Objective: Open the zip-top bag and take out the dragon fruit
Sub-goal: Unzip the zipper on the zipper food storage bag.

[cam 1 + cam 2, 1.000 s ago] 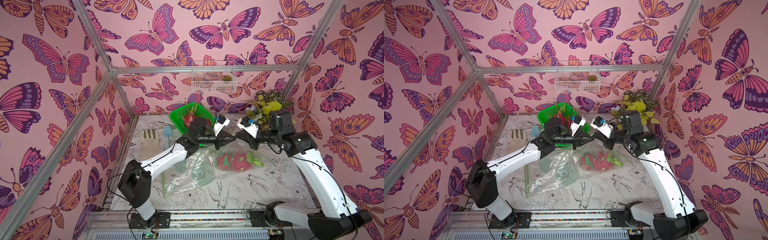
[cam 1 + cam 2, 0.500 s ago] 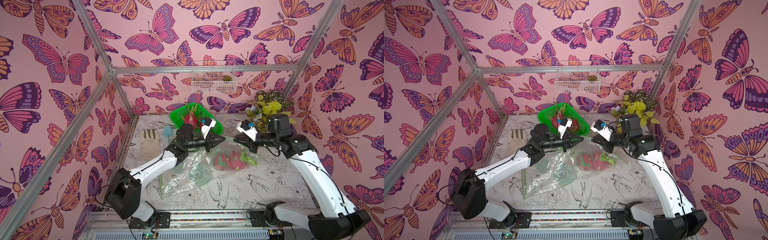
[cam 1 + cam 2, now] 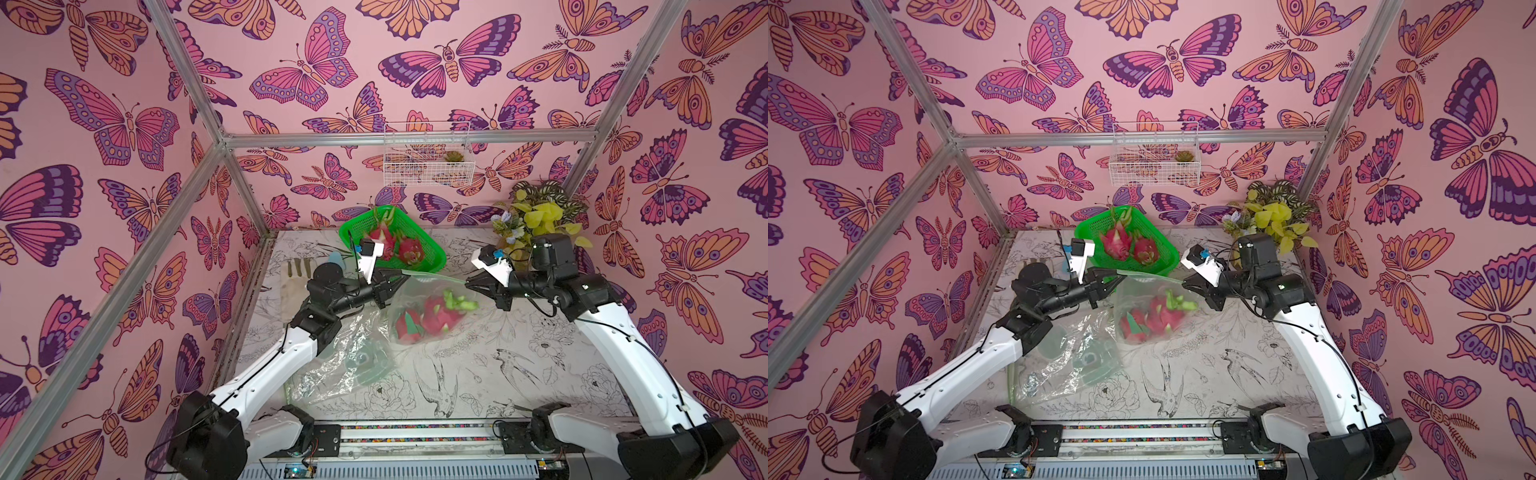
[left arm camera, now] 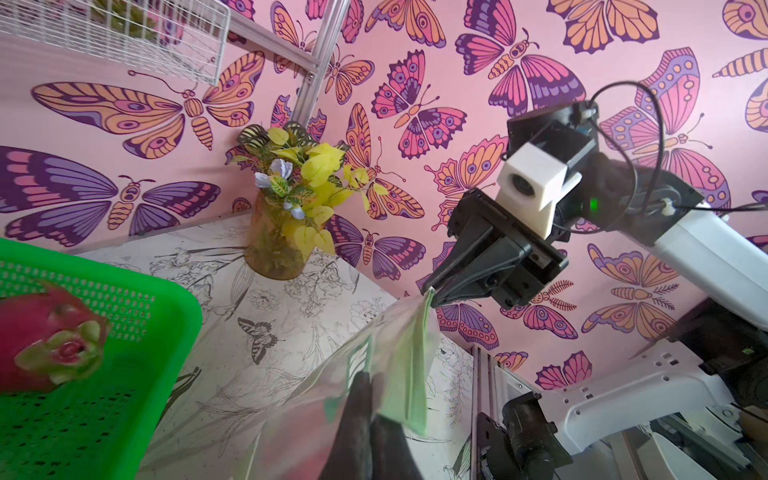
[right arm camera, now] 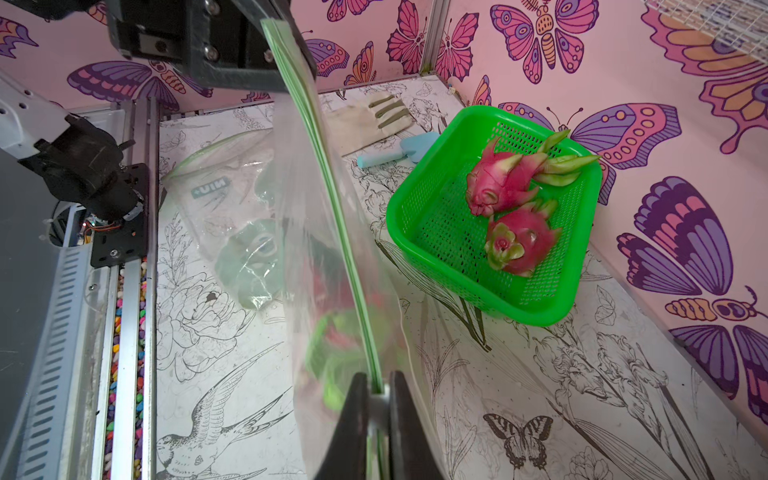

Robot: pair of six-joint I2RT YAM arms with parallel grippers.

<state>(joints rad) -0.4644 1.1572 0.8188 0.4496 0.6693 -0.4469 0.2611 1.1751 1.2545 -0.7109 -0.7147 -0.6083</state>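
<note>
A clear zip-top bag (image 3: 419, 299) (image 3: 1136, 297) hangs between my two grippers above the table. A dragon fruit (image 3: 442, 316) (image 3: 1160, 318), magenta with green scales, sits in the bag's bottom. My left gripper (image 3: 401, 279) (image 3: 1117, 279) (image 4: 368, 384) is shut on one end of the bag's top. My right gripper (image 3: 468, 284) (image 3: 1185, 282) (image 5: 376, 388) is shut on the other end. The green zip strip (image 5: 332, 199) runs taut between them, its two sides lying together.
A green basket (image 3: 440, 262) (image 5: 399, 232) behind the bag holds two more dragon fruits (image 5: 503, 187) (image 5: 519, 241). An empty crumpled clear bag (image 3: 353, 365) lies by the left arm. A glove (image 3: 297, 270), a blue trowel (image 3: 336, 262) and a plant vase (image 3: 536, 216) stand along the back.
The left gripper moved left with the bag, the right one stayed about in place, so the gap between them widened and the bag's top is drawn out straight. The fruit swung left with it.
</note>
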